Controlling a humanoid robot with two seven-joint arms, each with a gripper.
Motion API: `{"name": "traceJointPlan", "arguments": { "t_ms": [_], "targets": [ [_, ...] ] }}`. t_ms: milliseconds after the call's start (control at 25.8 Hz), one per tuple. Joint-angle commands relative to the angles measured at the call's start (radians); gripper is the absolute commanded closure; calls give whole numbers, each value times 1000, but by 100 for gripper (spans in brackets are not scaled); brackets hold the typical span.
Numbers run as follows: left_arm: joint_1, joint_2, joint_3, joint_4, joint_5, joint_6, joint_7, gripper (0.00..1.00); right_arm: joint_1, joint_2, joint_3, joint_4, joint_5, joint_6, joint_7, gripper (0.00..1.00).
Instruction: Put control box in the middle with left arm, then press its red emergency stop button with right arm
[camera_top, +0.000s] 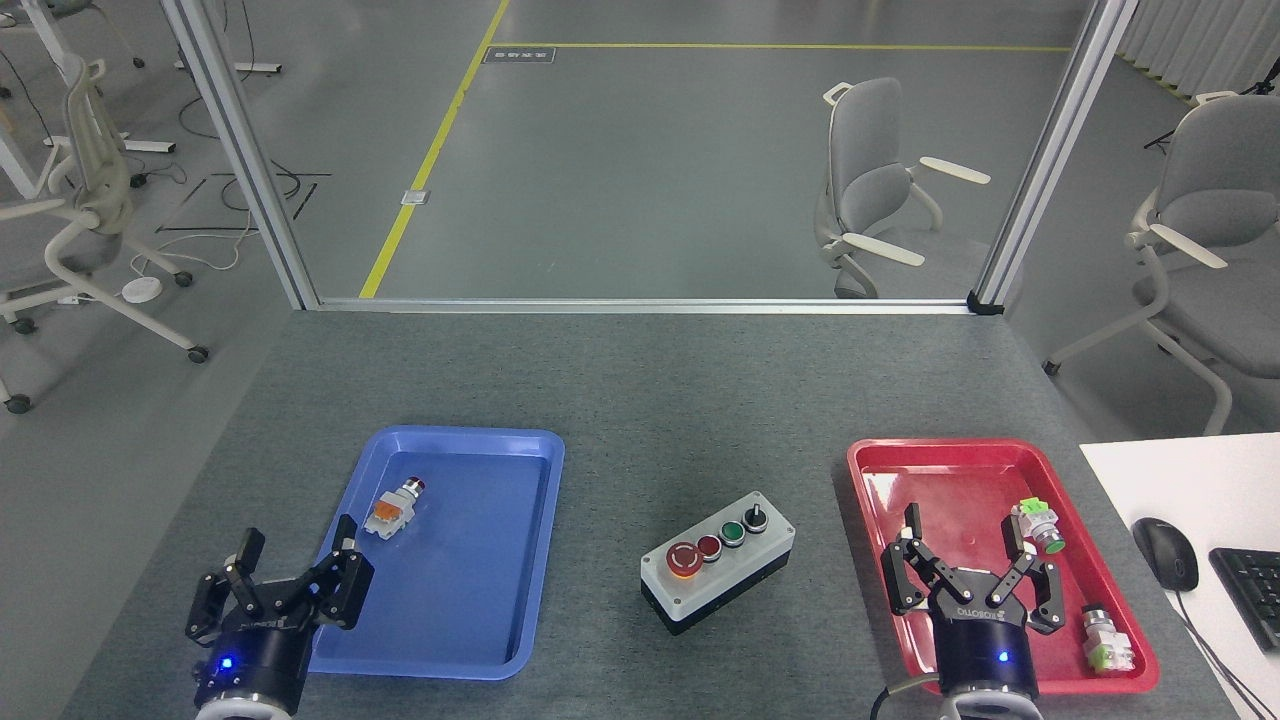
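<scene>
The control box (718, 562), light grey lid on a black base, sits tilted on the dark grey table between the two trays. Its big red emergency stop button (684, 559) with a yellow collar is at the box's left end, beside a small red, a green and a black knob. My left gripper (297, 575) is open at the blue tray's near-left corner, well left of the box. Over the red tray stands my right gripper (963, 535), open and empty, to the right of the box.
A blue tray (520, 560) holds a loose orange-and-white switch (393, 508). The red tray (880, 480) holds two green-and-white switches (1037, 526) (1105, 640). A white desk (1150, 480) with a mouse (1165, 552) and keyboard stands at the right edge.
</scene>
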Motion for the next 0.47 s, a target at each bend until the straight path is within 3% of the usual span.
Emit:
{"name": "traceJointPlan", "arguments": {
  "t_ms": [0,116,426],
  "targets": [
    [6,-77,-1,25,24,-48,2,1,6,6,-3,-10,1,14,0,1],
    [6,-120,-1,33,9,-39,-1,1,7,6,-3,-10,3,17,0,1],
    [7,-109,-2,41,-51,-33,-4,1,16,7,-1,-8,1,19,1,1]
  ]
}}
